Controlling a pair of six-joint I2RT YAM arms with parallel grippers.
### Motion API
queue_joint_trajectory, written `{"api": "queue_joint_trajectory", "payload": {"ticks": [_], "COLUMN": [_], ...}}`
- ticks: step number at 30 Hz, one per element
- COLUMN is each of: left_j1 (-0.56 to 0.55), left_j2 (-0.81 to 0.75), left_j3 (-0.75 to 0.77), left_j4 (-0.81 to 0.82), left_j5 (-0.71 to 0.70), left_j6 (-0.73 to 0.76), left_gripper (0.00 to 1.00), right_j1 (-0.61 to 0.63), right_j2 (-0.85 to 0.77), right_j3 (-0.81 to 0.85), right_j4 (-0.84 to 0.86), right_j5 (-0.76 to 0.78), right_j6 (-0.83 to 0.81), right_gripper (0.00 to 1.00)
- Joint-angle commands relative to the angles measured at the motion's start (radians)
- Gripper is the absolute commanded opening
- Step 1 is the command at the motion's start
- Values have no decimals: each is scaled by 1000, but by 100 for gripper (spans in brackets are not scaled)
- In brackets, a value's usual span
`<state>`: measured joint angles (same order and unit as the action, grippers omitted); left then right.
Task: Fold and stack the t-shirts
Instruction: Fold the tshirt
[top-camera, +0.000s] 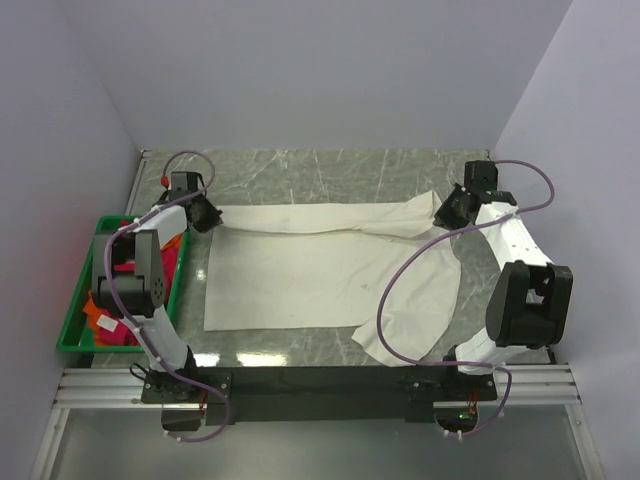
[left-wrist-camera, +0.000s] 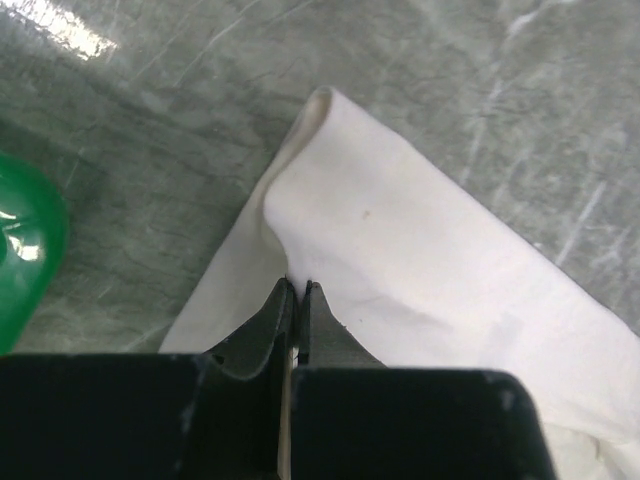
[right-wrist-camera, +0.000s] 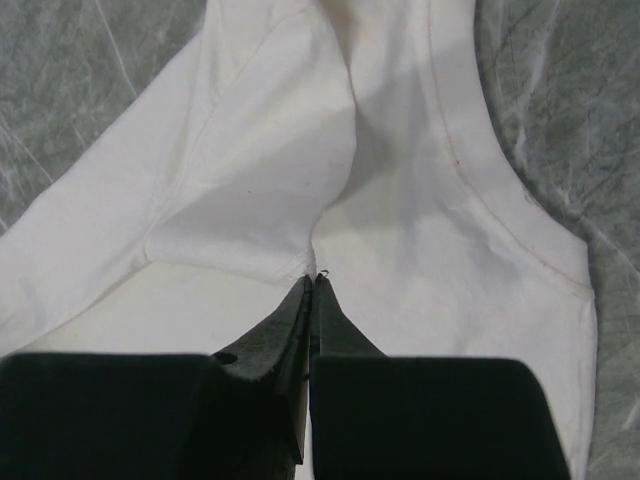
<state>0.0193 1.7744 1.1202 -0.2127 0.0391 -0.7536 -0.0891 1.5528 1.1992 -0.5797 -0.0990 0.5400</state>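
Note:
A large cream t-shirt (top-camera: 300, 275) lies spread across the middle of the marble table, its far edge lifted into a fold. My left gripper (top-camera: 208, 216) is shut on the shirt's far left edge; in the left wrist view the cloth (left-wrist-camera: 420, 260) bunches at the closed fingertips (left-wrist-camera: 298, 288). My right gripper (top-camera: 443, 214) is shut on the far right part of the shirt, and cream cloth (right-wrist-camera: 250, 190) puckers at its closed tips (right-wrist-camera: 312, 280). A sleeve (top-camera: 420, 310) trails down at the right. Pink and orange t-shirts (top-camera: 110, 310) lie in the crate.
A green plastic crate (top-camera: 75, 320) stands at the table's left edge beside the left arm. Its green rim (left-wrist-camera: 25, 240) shows in the left wrist view. Grey walls close the table on the left, back and right. Cables loop from both arms.

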Motion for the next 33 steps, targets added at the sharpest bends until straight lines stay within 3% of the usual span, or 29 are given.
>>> {"api": "queue_joint_trajectory", "payload": {"ticks": [1, 5, 6, 8, 11, 13, 14, 15, 18, 26, 30, 33], "left_j1": [7, 5, 5, 5, 2, -10, -12, -12, -45, -67, -67, -71], "left_j2": [26, 36, 33, 19, -25, -81, -99, -121, -197, -430, -415, -322], "left_j3": [-17, -20, -25, -28, -23, -13, -11, -7, 9, -68, -73, -8], "left_j4": [49, 52, 52, 55, 36, 10, 10, -13, -59, -103, -56, -34], "left_j5": [-33, -35, -36, -27, -34, -36, -36, -63, -85, -84, -53, -12], "left_j6": [-18, -21, -21, -16, -1, 17, 23, 30, 69, 198, 221, 197], "left_gripper": [1, 3, 8, 14, 37, 70, 70, 83, 95, 99, 99, 97], "right_j1": [6, 8, 8, 20, 57, 119, 139, 166, 235, 171, 37, -35], "right_j2": [19, 44, 47, 35, 1, -26, -36, -43, -74, -19, 56, 130], "right_j3": [-29, -44, -46, -56, -43, -29, -24, -23, -27, -24, 11, 52], "right_j4": [50, 60, 63, 73, 80, 81, 84, 86, 104, 204, 294, 354], "right_j5": [13, 25, 31, 64, 143, 200, 217, 240, 321, 176, 0, -98], "right_j6": [12, 17, 18, 11, -23, -54, -66, -77, -123, -117, -72, -48], "right_gripper": [0, 1, 2, 10, 26, 34, 36, 38, 45, 48, 48, 49]}}
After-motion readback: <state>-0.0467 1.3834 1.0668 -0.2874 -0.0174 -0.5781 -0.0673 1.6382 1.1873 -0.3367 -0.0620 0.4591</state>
